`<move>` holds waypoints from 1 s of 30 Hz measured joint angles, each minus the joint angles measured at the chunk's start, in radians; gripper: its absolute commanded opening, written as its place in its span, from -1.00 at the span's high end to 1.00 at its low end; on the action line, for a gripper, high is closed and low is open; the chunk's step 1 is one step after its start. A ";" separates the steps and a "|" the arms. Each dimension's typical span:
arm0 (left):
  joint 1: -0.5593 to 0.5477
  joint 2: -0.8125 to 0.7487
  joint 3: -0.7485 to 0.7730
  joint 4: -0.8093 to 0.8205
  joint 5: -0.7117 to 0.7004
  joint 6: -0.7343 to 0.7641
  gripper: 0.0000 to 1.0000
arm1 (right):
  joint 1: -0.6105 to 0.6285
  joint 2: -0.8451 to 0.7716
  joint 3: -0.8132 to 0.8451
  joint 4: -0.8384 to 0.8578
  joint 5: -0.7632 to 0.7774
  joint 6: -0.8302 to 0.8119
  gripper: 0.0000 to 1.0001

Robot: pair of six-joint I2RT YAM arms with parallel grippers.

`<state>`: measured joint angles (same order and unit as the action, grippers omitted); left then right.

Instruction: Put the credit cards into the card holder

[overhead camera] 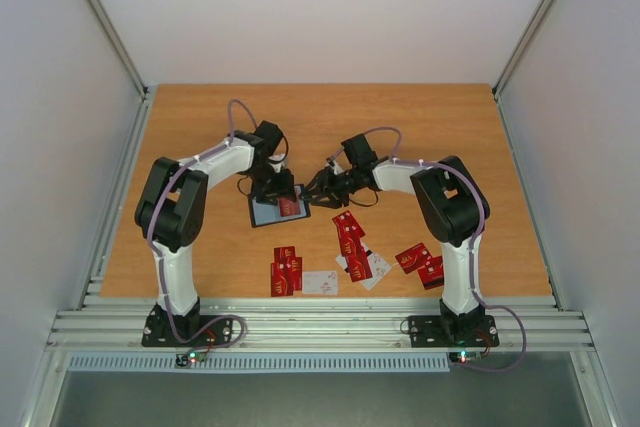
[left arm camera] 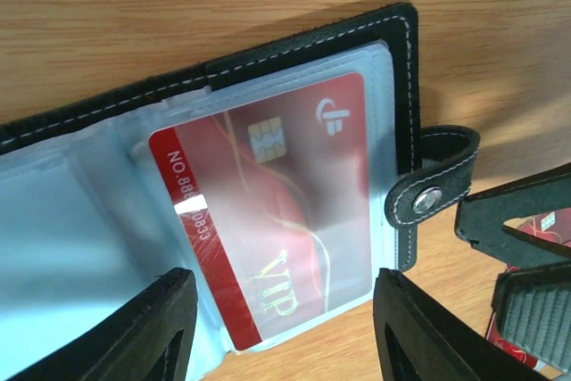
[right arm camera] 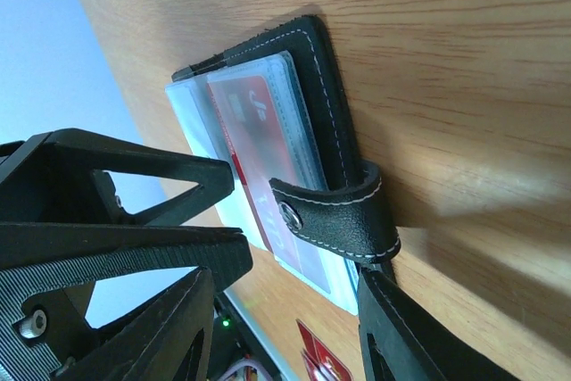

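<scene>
The black card holder (overhead camera: 262, 213) lies open on the table. A red credit card (left arm camera: 268, 211) marked VIP sits in its clear right-hand pocket, one long edge still showing outside. My left gripper (left arm camera: 284, 283) hovers open over the card's near end, one finger on each side. My right gripper (right arm camera: 290, 278) is open at the holder's right edge. Its right fingertip (right arm camera: 379, 292) rests against the snap tab (right arm camera: 343, 216). More credit cards, mostly red, lie loose near the front: one pile (overhead camera: 287, 271), a white card (overhead camera: 320, 283), a group (overhead camera: 350, 232) and a pair (overhead camera: 421, 262).
The left gripper's finger (right arm camera: 116, 220) fills the left side of the right wrist view, close to my right gripper. The right gripper (left arm camera: 526, 256) shows at the right of the left wrist view. White walls (overhead camera: 60, 97) enclose the table; metal rails (overhead camera: 320, 327) run along the front.
</scene>
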<state>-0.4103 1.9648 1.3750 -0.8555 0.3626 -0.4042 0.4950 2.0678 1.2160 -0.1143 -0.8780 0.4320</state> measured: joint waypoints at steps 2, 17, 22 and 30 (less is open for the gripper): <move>0.000 0.003 0.000 0.008 0.008 -0.007 -0.10 | 0.000 0.000 0.004 -0.006 -0.003 -0.006 0.09; -0.030 0.035 0.020 0.030 0.042 -0.048 -0.09 | -0.001 0.000 0.016 -0.042 -0.015 -0.031 0.09; -0.029 0.035 0.020 0.032 0.051 -0.060 -0.09 | -0.002 0.000 0.019 -0.048 -0.014 -0.034 0.09; -0.028 -0.002 -0.005 0.037 0.058 -0.056 -0.11 | -0.003 -0.001 0.026 -0.080 -0.009 -0.061 0.08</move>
<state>-0.4381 1.9633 1.3697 -0.8188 0.4206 -0.4599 0.4919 2.0670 1.2419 -0.1944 -0.8871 0.3714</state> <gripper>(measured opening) 0.552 0.455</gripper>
